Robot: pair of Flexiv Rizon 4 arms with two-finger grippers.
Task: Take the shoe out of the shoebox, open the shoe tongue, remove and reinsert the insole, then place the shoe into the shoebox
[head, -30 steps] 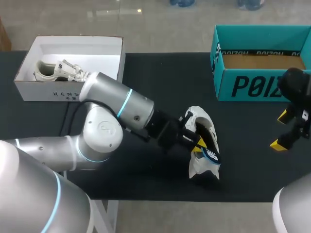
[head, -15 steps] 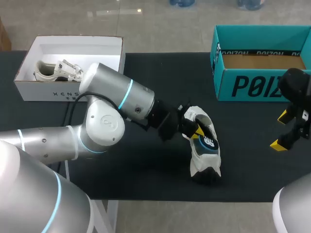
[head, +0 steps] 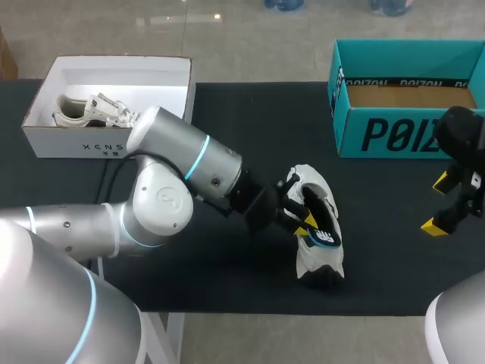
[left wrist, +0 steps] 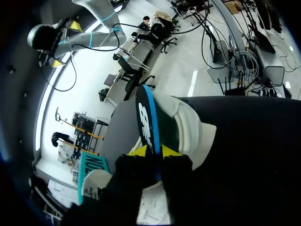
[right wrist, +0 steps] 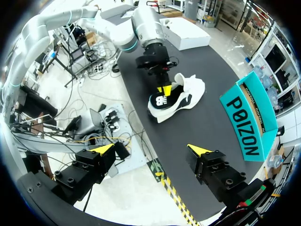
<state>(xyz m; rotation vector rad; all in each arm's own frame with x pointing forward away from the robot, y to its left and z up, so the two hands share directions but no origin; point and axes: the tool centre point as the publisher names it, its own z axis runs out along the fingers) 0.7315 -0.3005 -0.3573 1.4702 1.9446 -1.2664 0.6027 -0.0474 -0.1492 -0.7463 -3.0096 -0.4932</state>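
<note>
Black matting (head: 250,129) covers the table, and on it, at about four o'clock from the table's middle in the head view, lies the white shoe (head: 312,262), its opening turned toward nine o'clock, where the left arm comes in. The left gripper (head: 307,225) sits at the mouth of the shoe, its yellow tips pinching the dark insole (head: 324,233) from two sides. The left wrist view shows the same hold up close: the insole (left wrist: 146,120), black with a blue edge and a white mark, stands on edge straight ahead of the left gripper (left wrist: 153,150), squeezed between the two fingers, with the shoe's (left wrist: 190,132) white collar and lining curving around it. How much of the insole is inside the shoe cannot be told. The teal shoebox (head: 409,129) stands open at the two o'clock corner, well apart from the shoe. A white shoebox (head: 106,144) stands at the ten o'clock corner with a second pale shoe (head: 91,112) lying inside it. The right gripper (head: 442,203) hangs at three o'clock, near the table's edge and below the teal box in the head view; its fingers are spread wide with nothing between them, which the right wrist view (right wrist: 150,149) confirms.
</note>
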